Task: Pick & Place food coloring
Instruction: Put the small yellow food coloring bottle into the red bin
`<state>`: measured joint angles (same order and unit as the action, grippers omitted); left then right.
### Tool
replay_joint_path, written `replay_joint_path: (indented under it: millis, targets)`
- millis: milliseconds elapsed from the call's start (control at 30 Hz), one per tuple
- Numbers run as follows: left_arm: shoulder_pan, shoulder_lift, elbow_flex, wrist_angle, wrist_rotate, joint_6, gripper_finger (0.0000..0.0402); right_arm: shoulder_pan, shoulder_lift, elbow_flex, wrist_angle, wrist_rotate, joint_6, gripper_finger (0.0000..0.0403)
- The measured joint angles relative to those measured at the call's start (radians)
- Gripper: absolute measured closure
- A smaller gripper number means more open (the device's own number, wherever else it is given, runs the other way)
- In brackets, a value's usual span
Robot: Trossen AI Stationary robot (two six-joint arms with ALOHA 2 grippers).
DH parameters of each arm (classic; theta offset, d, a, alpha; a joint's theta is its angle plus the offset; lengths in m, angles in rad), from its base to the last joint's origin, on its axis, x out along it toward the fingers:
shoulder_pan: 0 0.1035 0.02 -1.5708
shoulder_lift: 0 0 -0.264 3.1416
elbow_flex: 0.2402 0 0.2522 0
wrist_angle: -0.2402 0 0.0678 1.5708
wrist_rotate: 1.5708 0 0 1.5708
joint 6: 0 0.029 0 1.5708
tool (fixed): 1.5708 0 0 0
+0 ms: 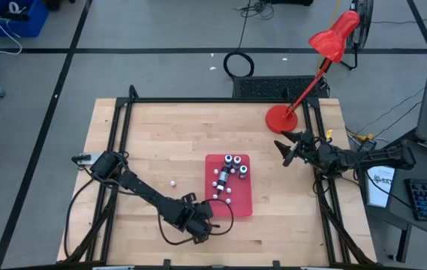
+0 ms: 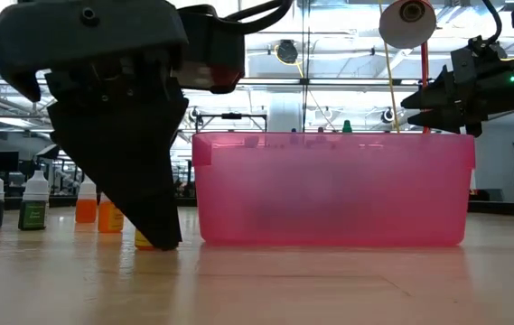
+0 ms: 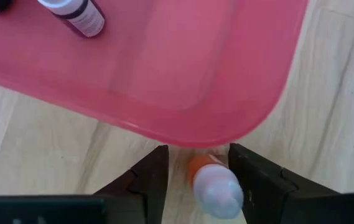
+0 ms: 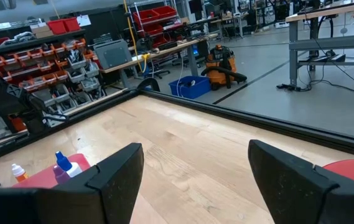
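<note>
High view – looks straight down, far up, sees whole table (image 1: 160, 142). Low view – sits at table height, faces level into room, very close to red tray (image 2: 333, 190). Left wrist view looks down close at tray's rim. Right wrist view looks across table toward room. All four show tray.
</note>
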<state>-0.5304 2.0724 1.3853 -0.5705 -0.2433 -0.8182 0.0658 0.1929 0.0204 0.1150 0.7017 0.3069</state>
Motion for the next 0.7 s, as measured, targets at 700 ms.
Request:
replay_joint_path:
  millis: [700]
  targets:
    - [-0.003, 0.004, 0.05, -0.04, 0.122, 0.002, 0.0337, 0.0, 0.0, 0.0, -0.001, 0.0, 0.0, 0.0124]
